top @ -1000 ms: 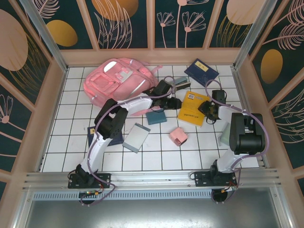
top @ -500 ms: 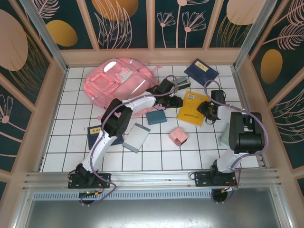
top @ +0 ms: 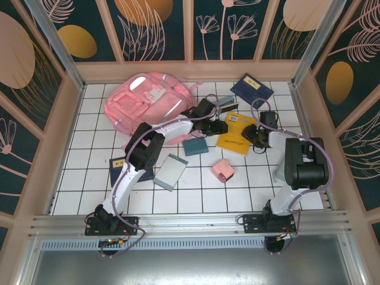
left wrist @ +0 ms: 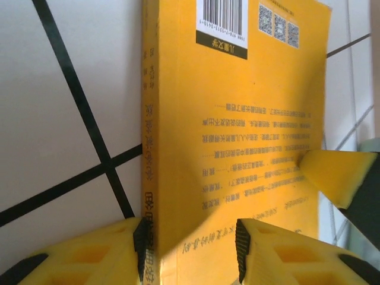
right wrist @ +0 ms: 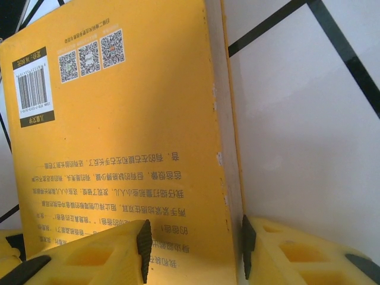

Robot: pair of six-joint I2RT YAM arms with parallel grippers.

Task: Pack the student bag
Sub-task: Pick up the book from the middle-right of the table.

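Pink and soft, the large fabric student bag [top: 148, 101] lies flat in the far left corner of the white-tiled counter [top: 83, 178], front pockets facing up. To its right, both arms meet at a yellow paperback book [top: 235, 138] with a barcode on its cover. The left pincer [left wrist: 191, 243] straddles the book's spine, one yellow finger over bare tile and the other over the cover. The right pincer [right wrist: 196, 243] straddles the book's other long edge in the same way. Both sets of jaws stand partly apart, and whether either truly clamps the book cannot be told. Nearer the arms lie a teal booklet [top: 195, 146], a small pink box [top: 223, 170] and a grey notebook [top: 170, 171]. A dark blue book [top: 252, 89] rests near the far wall.
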